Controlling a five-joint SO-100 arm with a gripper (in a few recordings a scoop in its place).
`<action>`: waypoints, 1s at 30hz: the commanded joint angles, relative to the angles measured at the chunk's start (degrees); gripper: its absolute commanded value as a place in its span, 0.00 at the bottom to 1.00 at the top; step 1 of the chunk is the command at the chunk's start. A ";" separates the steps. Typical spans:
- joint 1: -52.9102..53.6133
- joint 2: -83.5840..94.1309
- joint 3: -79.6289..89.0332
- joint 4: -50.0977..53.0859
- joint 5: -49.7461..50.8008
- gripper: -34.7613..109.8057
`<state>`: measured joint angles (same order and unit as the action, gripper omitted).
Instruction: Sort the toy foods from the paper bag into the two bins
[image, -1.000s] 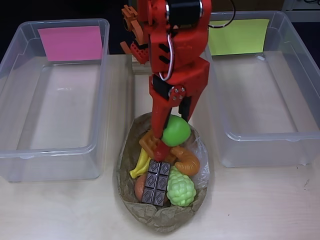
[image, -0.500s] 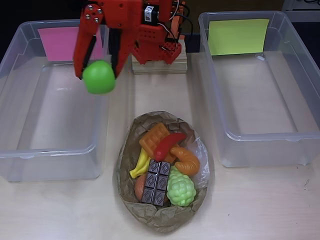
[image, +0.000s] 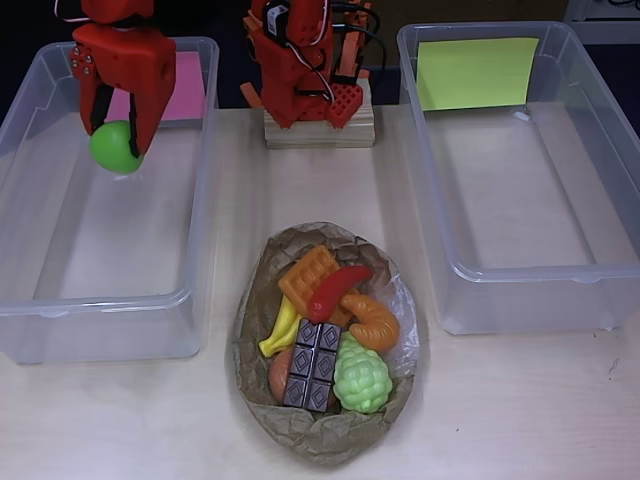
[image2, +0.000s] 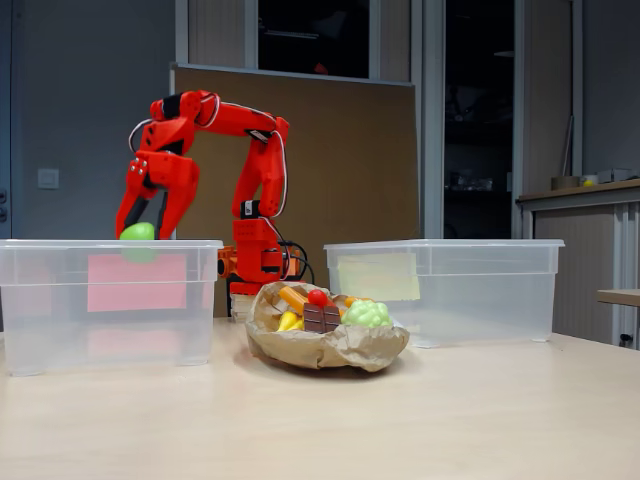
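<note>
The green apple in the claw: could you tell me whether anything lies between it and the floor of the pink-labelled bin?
Nothing visible does. The green apple hangs in the claw above the bare floor of the pink-labelled bin.

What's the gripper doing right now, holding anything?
Gripper: shut on the green apple, held above the bin with the pink sheet.

Behind my table stands a brown board; grey wall left, dark doorway right.
</note>
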<state>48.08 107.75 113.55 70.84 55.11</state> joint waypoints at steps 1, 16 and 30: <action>4.13 -4.13 1.67 -2.81 1.23 0.37; 4.48 -32.96 -11.34 -11.34 2.55 0.43; 1.93 -23.82 -8.88 -3.69 -1.67 0.54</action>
<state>50.45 78.40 104.06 64.86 54.49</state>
